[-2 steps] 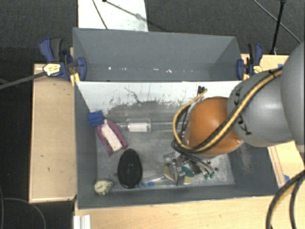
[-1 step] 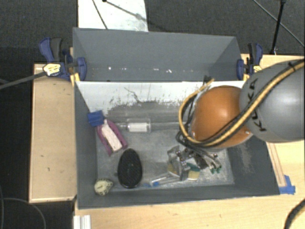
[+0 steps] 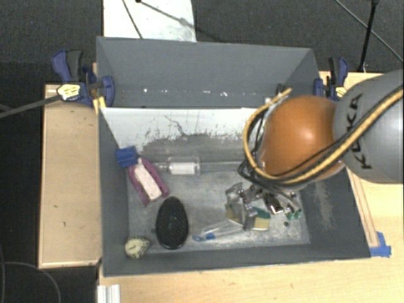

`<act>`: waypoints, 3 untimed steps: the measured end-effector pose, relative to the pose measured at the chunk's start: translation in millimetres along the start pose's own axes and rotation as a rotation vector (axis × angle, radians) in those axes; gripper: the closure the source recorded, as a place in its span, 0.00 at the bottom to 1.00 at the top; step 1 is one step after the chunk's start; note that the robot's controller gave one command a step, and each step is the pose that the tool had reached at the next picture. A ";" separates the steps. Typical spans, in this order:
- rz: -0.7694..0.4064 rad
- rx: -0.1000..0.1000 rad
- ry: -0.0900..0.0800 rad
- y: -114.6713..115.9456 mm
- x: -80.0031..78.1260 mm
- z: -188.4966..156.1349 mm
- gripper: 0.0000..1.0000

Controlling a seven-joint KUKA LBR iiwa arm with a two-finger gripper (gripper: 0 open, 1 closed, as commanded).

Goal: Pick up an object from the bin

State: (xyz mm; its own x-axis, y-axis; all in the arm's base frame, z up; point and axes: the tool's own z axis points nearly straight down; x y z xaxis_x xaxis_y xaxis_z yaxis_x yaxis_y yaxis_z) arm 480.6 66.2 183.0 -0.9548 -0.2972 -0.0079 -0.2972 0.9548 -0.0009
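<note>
The grey bin [image 3: 208, 81] takes the arm [image 3: 372, 137] from the right. Its gripper [image 3: 251, 206] is low at the front right, over a small tan-and-green piece [image 3: 255, 221]; whether it is open or closed cannot be told. To the left lie a black oval brush [image 3: 172, 222], a pink box [image 3: 146, 180], a clear tube [image 3: 183, 167], a blue-tipped pen [image 3: 214, 232] and a pale lump [image 3: 137, 247].

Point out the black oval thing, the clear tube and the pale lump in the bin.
black oval thing [image 3: 172, 223]: camera view, middle of its dark top.
clear tube [image 3: 182, 167]: camera view, its white midsection.
pale lump [image 3: 137, 247]: camera view, centre of the lump.
</note>
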 end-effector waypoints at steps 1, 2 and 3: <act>0.049 0.001 -0.003 -7.5 4.6 -70.2 1.00; -0.144 0.000 0.002 -9.9 0.0 -71.0 1.00; 0.093 -0.001 0.007 -17.6 -39.2 -24.6 1.00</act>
State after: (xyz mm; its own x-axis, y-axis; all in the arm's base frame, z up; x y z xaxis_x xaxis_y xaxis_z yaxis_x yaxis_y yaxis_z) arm 523.1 61.0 207.9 -0.9784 -0.2070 -0.0009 -0.2070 0.9784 0.0003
